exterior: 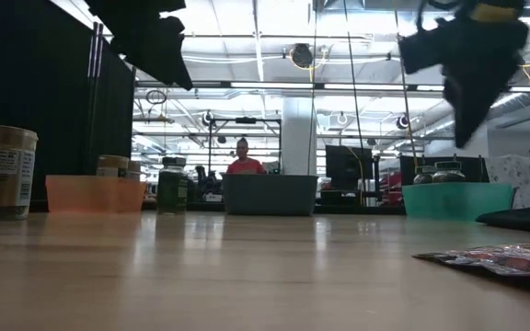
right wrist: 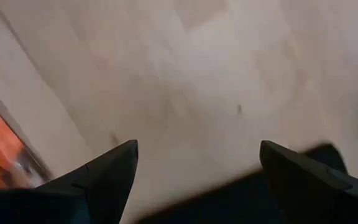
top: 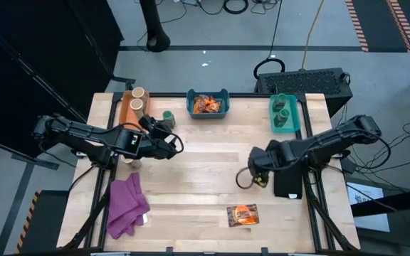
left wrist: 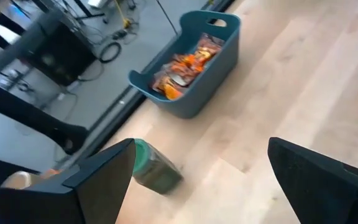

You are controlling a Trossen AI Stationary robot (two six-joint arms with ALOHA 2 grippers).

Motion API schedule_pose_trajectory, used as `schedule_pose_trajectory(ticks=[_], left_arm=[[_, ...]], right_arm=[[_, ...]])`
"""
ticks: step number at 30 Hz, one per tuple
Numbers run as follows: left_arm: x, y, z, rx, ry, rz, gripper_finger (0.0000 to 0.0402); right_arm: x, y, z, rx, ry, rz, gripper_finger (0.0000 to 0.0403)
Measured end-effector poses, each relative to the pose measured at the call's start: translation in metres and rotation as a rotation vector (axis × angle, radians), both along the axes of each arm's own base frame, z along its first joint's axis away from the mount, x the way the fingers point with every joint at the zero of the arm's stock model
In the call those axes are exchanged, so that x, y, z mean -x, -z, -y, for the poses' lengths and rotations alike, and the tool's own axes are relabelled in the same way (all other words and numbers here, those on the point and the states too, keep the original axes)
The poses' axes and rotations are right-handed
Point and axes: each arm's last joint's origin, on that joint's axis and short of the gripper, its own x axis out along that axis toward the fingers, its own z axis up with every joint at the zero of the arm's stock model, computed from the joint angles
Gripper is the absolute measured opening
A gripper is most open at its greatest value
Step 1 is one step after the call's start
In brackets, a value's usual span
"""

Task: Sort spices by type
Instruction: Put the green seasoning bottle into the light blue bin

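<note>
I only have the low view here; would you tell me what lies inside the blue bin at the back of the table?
Observer: The blue bin holds orange printed packets.
Operator: Thank you. Is the green jar beside the orange bin being held?
Observer: No, the green jar stands free on the table, just beyond the open left gripper.
Operator: And the packet near my camera?
Observer: That packet lies flat near the table's front edge, apart from the open right gripper.
</note>
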Motion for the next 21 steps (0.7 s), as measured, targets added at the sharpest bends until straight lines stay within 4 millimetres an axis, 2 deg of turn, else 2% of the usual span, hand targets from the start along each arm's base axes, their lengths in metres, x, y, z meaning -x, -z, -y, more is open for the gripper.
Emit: schedule_pose_trajectory(ticks=[4, 9, 15, 21], left_arm=[[0.0, 0.001, 0.001, 0.036, 0.015, 0.003, 0.037], [-0.001, 0.001, 0.0, 0.085, -0.03, 0.055, 0.037], [-0.002, 0.003, -0.012, 0.247, -0.105, 0.124, 0.037], [-0.002, 0.004, -0.035, 0.333, -0.194, 0.153, 0.037]], right_arm=[[0.012, 0.01, -0.006, 0.036, 0.013, -0.07, 0.032], [0.021, 0.004, -0.004, 0.176, 0.028, -0.04, 0.032], [0.031, -0.017, 0.006, 0.359, 0.03, 0.122, 0.032], [0.047, -0.047, 0.017, 0.554, 0.057, 0.348, 0.032]])
